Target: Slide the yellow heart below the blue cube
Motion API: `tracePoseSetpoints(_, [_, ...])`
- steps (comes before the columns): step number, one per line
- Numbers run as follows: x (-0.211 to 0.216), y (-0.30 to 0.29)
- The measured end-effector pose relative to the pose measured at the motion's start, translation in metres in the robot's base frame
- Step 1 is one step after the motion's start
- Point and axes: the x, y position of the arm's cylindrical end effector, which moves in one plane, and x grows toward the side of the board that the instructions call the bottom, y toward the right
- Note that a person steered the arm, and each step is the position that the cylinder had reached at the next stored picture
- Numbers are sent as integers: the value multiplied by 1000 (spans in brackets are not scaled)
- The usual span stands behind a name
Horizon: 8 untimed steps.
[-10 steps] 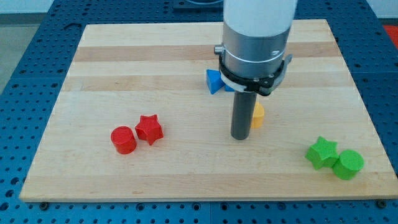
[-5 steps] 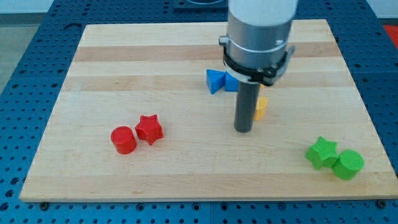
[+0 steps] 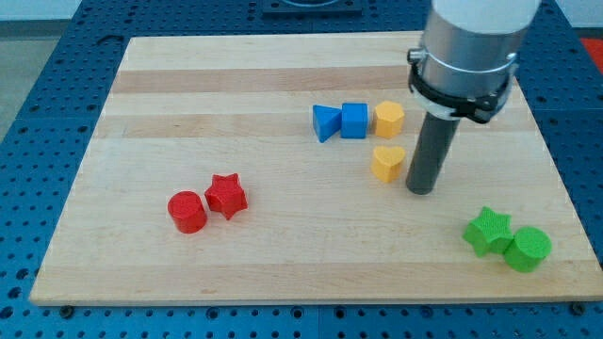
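The yellow heart [image 3: 386,162] lies on the wooden board, below and a little to the right of the blue cube [image 3: 354,121]. My tip [image 3: 421,189] rests on the board just right of the heart and slightly lower, close to it but with a small gap. A blue triangular block [image 3: 325,122] sits against the cube's left side and a yellow hexagonal block [image 3: 388,119] against its right side.
A red cylinder [image 3: 187,212] and a red star [image 3: 226,196] sit at the lower left. A green star [image 3: 488,231] and a green cylinder [image 3: 527,249] sit at the lower right, near the board's [image 3: 141,94] bottom right edge.
My tip has moved from the heart's left side round to its right side. The heart has shifted up slightly towards the cube and is in full view now.
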Motion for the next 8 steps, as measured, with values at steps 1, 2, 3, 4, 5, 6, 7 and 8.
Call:
tracePoseSetpoints(1, [-9,-13])
tracePoseSetpoints(2, [-15,-23])
tracePoseSetpoints(3, [-14,-15])
tracePoseSetpoints(4, [-6,-17])
tracePoseSetpoints(5, [-8,-32])
tracePoseSetpoints(6, [-18,-50])
tracePoseSetpoints(7, [-25,-54])
tracePoseSetpoints(8, [-23,-54])
